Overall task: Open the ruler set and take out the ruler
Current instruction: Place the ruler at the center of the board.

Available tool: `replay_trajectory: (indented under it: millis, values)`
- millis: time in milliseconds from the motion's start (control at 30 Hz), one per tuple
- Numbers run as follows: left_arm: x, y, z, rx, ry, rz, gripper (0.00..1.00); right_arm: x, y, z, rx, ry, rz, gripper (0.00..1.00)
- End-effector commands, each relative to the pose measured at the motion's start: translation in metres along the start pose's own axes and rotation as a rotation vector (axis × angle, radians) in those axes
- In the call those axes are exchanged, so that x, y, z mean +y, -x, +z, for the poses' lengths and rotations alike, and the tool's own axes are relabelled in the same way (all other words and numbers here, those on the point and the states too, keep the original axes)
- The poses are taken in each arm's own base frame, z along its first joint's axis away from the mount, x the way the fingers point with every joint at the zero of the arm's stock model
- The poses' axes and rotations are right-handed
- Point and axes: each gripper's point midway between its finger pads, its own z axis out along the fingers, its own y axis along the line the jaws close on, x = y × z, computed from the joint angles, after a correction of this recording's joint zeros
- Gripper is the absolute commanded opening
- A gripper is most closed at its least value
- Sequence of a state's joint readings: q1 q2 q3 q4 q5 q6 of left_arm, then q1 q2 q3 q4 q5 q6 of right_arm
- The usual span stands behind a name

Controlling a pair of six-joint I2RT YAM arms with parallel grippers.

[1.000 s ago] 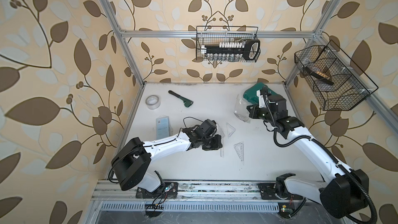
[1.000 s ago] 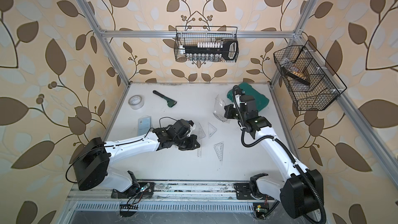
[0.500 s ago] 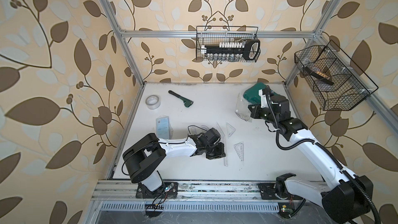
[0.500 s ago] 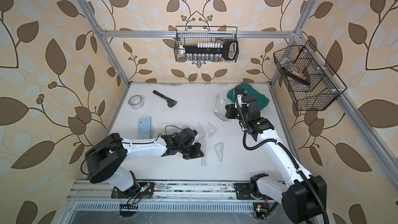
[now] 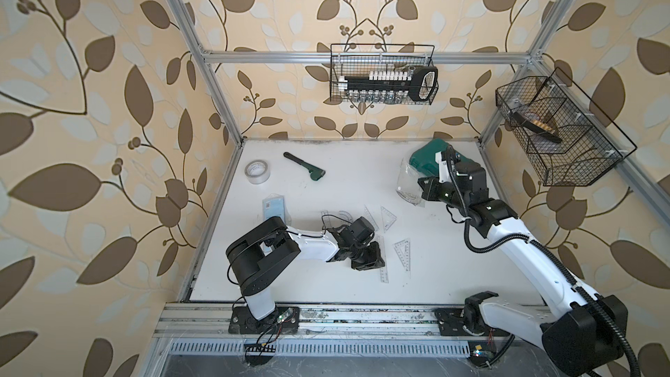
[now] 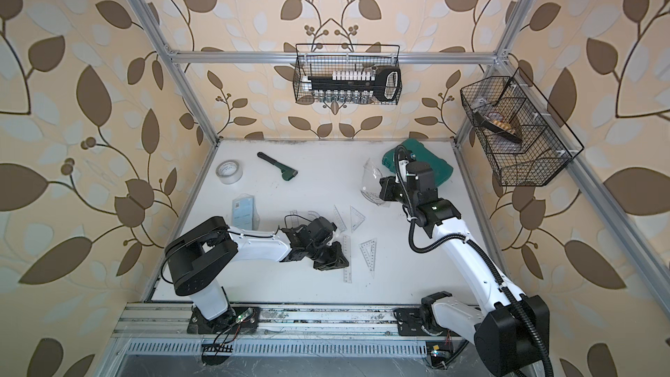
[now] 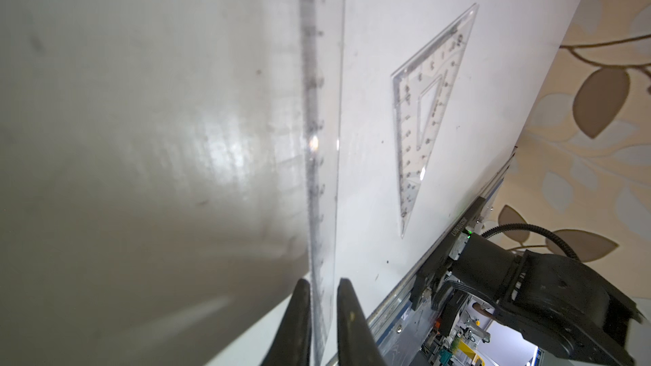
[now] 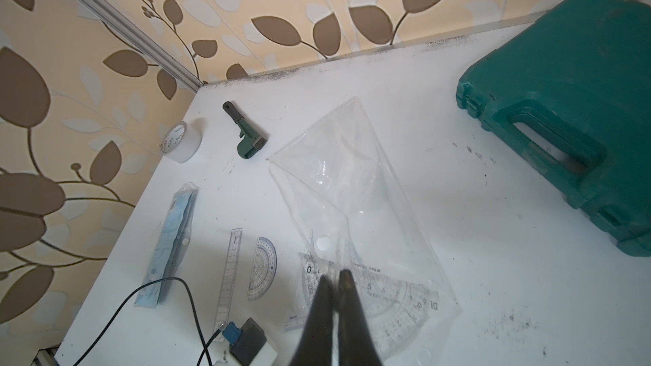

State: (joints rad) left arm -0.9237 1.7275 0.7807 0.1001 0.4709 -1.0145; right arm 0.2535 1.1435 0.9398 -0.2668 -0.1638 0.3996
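Note:
The ruler set is a clear plastic pouch (image 5: 408,183) (image 6: 371,183) at the back right. It hangs pinched in my right gripper (image 8: 334,274) (image 5: 424,190), which is shut on its lower edge. A protractor still shows inside the pouch (image 8: 338,188). The clear straight ruler (image 5: 382,262) (image 6: 347,262) (image 7: 322,135) lies on the white table near the front middle. My left gripper (image 7: 324,281) (image 5: 368,261) sits over the middle of it. Its jaws stand slightly apart, with the ruler between the two fingers.
A clear set square (image 5: 403,252) (image 7: 426,110) lies just right of the ruler. More set squares (image 5: 388,216), a protractor (image 8: 262,272) and another ruler (image 8: 230,276) lie mid-table. Also present: a green case (image 8: 563,100), a tape roll (image 5: 257,172), a green tool (image 5: 304,166), a blue packet (image 5: 273,208) and two wall baskets (image 5: 382,79) (image 5: 558,132).
My left arm has come down to the table with the ruler, and its jaws have parted from shut. The right arm and pouch have barely moved.

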Motion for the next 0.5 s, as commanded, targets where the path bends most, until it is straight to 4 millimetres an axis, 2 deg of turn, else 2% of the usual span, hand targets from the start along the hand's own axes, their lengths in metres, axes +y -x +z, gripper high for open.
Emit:
replay_trajectory:
  millis: [0,133,233,333,467]
  values:
    - [-0.004,0.000,-0.007,-0.015,0.024,0.013,0.34,0.000,-0.002,-0.002,-0.007,-0.005,-0.015,0.00]
    - [-0.004,0.003,-0.017,-0.042,0.060,0.041,0.47,0.001,-0.002,-0.002,-0.006,0.001,-0.013,0.00]
    - [-0.011,0.011,-0.033,-0.091,0.106,0.099,0.54,0.001,-0.003,-0.001,0.000,0.005,-0.009,0.00]
    - [-0.035,0.031,-0.061,-0.186,0.141,0.200,0.60,0.002,-0.005,-0.001,0.000,0.014,-0.007,0.00]
    - [-0.088,0.069,-0.110,-0.373,0.113,0.327,0.59,0.004,-0.007,0.001,0.002,0.037,0.003,0.00]
